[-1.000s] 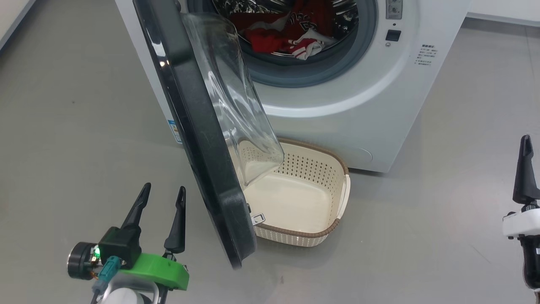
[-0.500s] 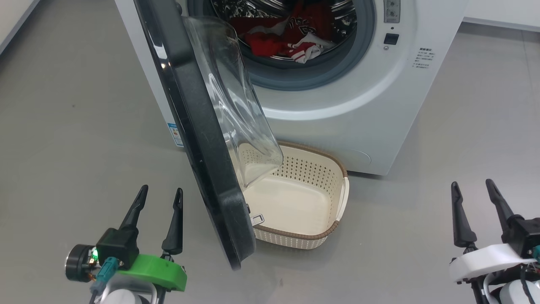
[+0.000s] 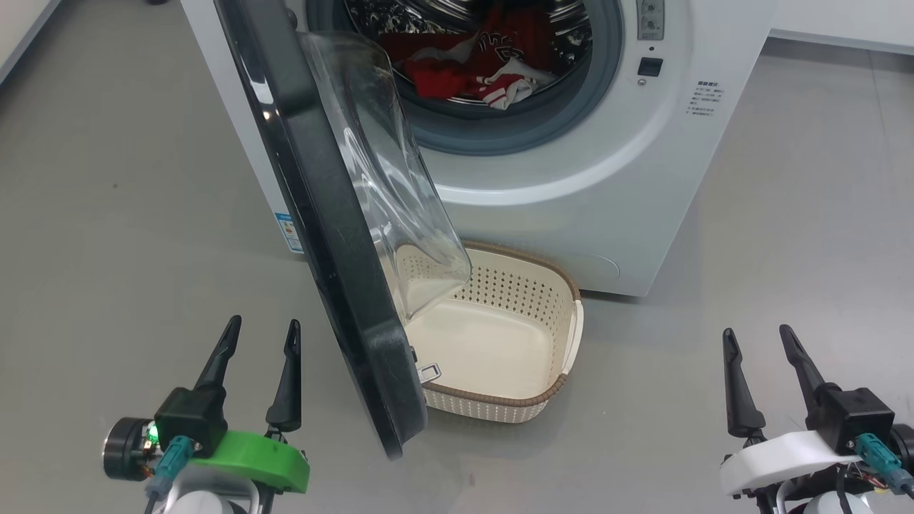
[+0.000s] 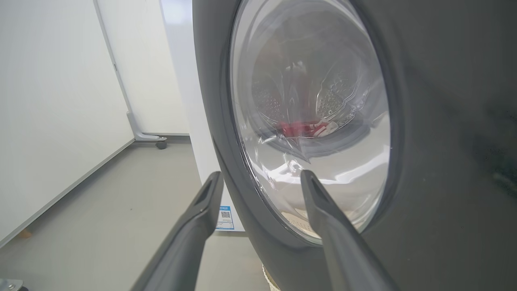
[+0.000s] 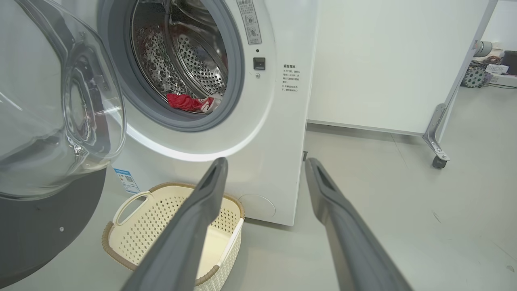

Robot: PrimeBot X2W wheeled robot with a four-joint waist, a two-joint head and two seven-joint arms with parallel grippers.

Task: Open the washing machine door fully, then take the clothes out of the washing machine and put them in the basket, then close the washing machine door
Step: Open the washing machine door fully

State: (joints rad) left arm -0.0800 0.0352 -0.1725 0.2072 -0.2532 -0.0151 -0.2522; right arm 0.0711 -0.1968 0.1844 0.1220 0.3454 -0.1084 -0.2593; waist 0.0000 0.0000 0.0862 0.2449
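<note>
The right gripper, wide and empty, has swung in level with the left gripper, equally wide. The washing machine door stands part-open just right of the left one. The basket sits between both and the clothes lie ahead in the washing machine, so pushing the door wider likely comes next.

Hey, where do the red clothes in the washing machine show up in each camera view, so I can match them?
Head view: red clothes with white trim, top centre, inside the steel drum.
Left wrist view: clothes at centre, blurred through the glossy black round door.
Right wrist view: clothes upper left, low in the drum.
Shared landmark: small blue label sticker low on the white washing machine.
</note>
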